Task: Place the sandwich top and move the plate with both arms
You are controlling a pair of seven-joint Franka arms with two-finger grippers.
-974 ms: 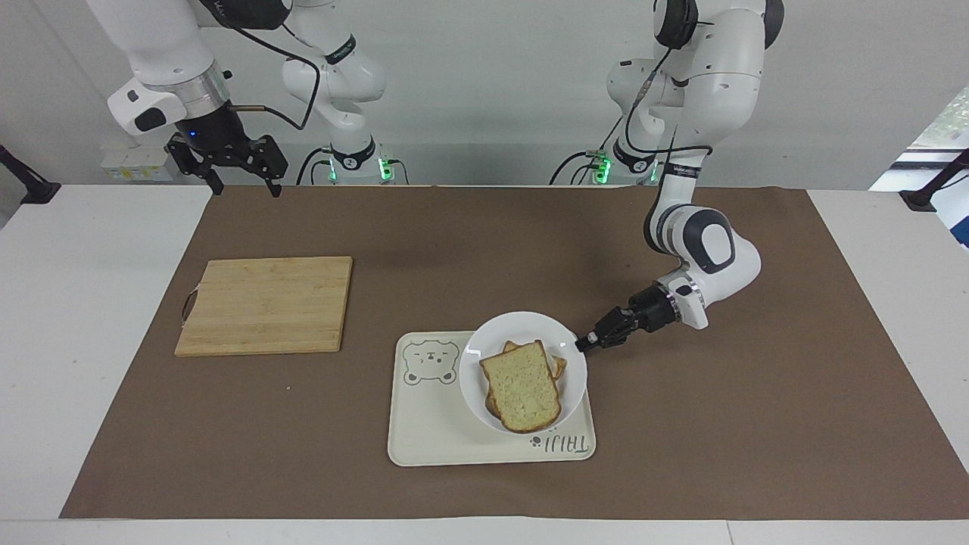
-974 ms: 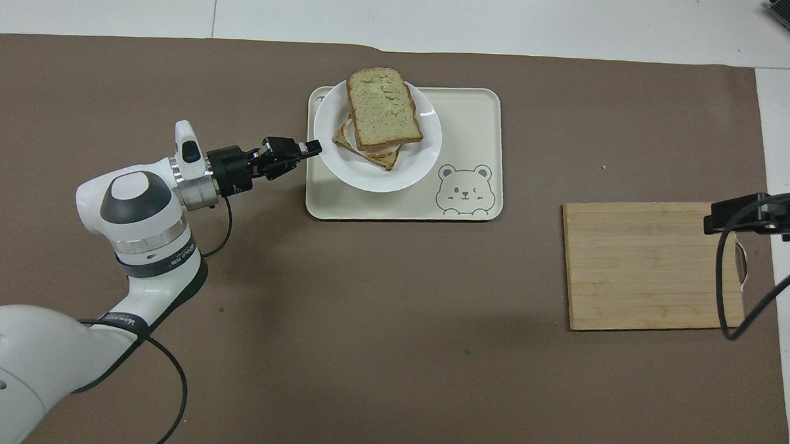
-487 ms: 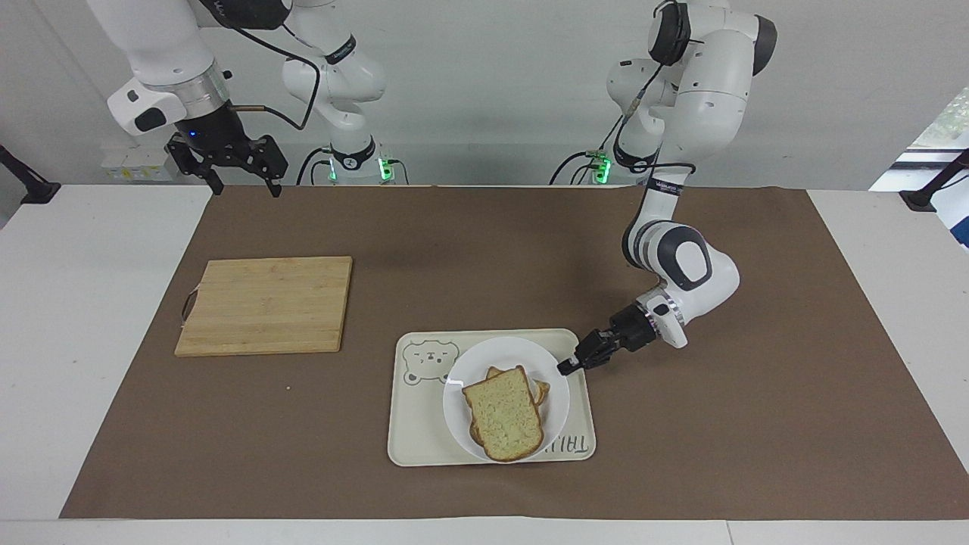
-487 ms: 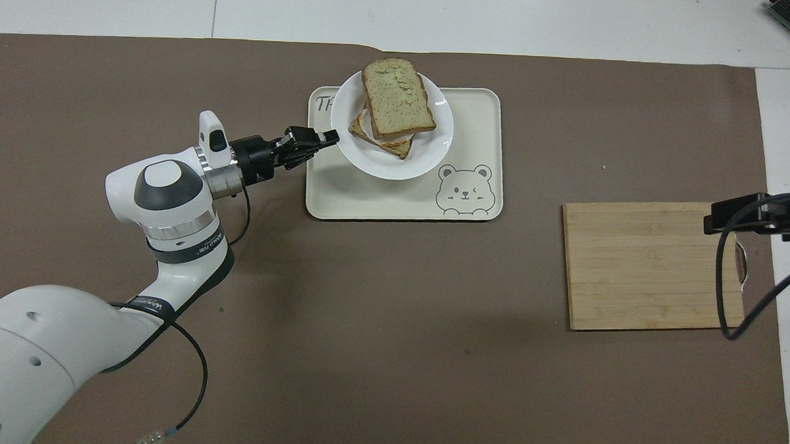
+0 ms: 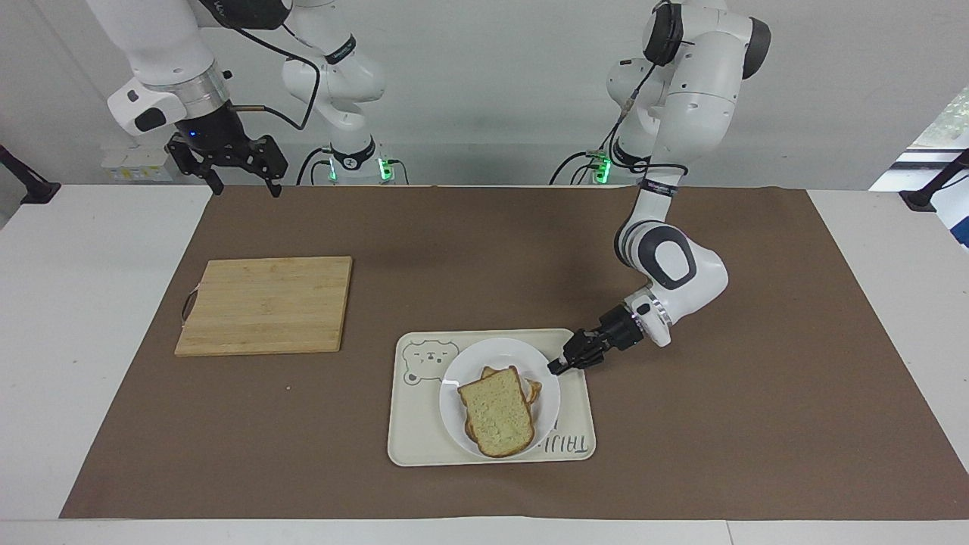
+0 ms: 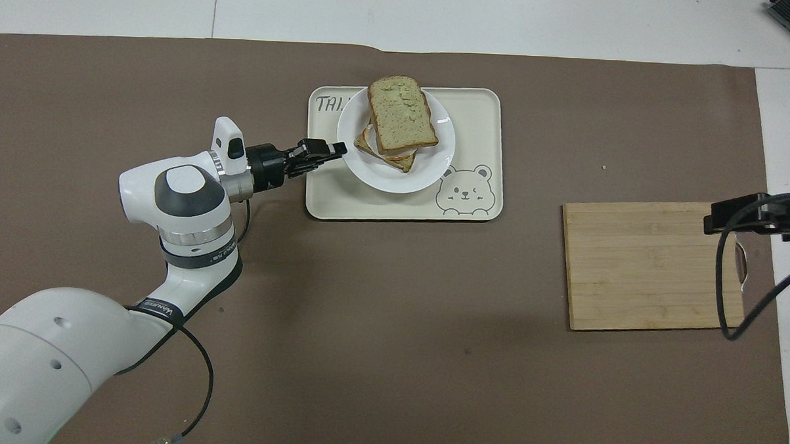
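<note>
The small white plate (image 5: 459, 362) sits over the middle of the cream bear-printed tray (image 5: 424, 443), on it or just above it. The sandwich top (image 5: 496, 415), pale yellowish-green with a brown crust, lies on a stack of slices on the plate. My left gripper (image 5: 557, 369) reaches in low and is opening on the plate's rim at the left arm's end. In the overhead view the left gripper (image 6: 338, 148) meets the plate (image 6: 386, 181) at its left rim. My right gripper (image 5: 242, 180) waits open and empty, raised near the mat's edge.
A wooden cutting board (image 5: 265, 303) lies on the brown mat toward the right arm's end, nearer to the robots than the tray (image 6: 481, 113). It also shows in the overhead view (image 6: 650, 264), with the right gripper (image 6: 756, 218) over its edge.
My left gripper has carried the plate with the sandwich toward the right arm's end and lower, from overhanging the tray's edge to its middle. The right arm has not moved.
</note>
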